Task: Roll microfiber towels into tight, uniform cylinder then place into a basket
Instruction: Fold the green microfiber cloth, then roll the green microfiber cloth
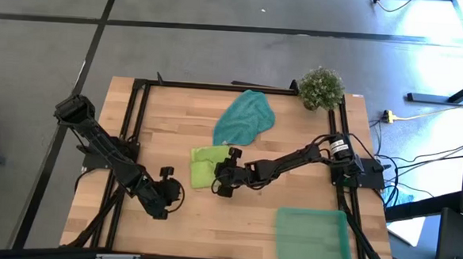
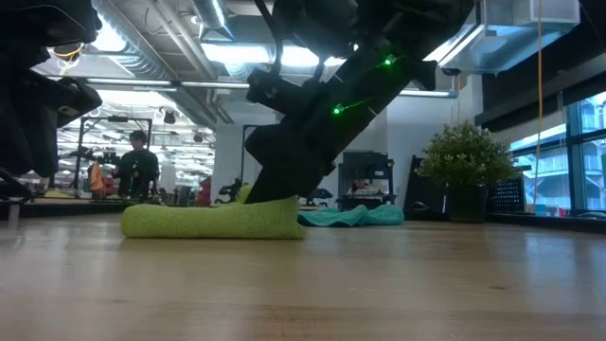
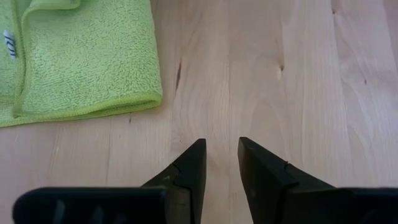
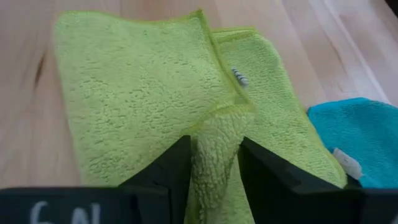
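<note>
The lime green towel [image 1: 203, 166] lies folded flat in layers near the middle of the table [image 1: 234, 225], one layer turned up at an edge where a small white tag shows. The teal towel [image 1: 245, 118] lies loosely crumpled just beyond it, toward the far edge, near the small plant [image 1: 321, 88] at the far right corner. The basket [image 1: 312, 236] (translucent green, low-walled) sits at the near right corner with nothing visible inside it. The right pincer [image 4: 214, 152] is low on the green towel's right side, its fingers [image 4: 174, 165] part open around a raised fold of the cloth. The left pincer [image 3: 221, 155] hovers over bare wood toward the near left part of the table, close to the towel's corner, its fingers slightly apart and holding nothing
</note>
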Controlling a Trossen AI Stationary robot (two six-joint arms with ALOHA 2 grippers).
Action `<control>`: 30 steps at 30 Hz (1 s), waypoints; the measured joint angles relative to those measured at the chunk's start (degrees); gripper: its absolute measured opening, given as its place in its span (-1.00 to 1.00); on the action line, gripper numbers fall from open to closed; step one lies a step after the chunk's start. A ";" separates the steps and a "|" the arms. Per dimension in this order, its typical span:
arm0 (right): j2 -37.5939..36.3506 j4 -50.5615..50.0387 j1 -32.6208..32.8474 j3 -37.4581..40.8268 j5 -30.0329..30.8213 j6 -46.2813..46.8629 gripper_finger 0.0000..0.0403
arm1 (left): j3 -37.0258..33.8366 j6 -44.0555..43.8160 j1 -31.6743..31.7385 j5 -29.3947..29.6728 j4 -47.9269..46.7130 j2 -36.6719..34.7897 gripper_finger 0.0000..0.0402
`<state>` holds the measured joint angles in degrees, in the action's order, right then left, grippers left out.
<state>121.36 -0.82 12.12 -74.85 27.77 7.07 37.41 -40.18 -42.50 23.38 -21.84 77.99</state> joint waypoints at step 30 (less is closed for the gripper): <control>0.04 -18.01 2.71 -14.16 0.04 -4.50 -0.29 | 0.00 0.30 0.00 0.10 0.01 -0.01 -0.56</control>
<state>121.40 -18.84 14.83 -89.01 27.81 2.57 37.41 -39.88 -42.50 23.47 -21.83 77.98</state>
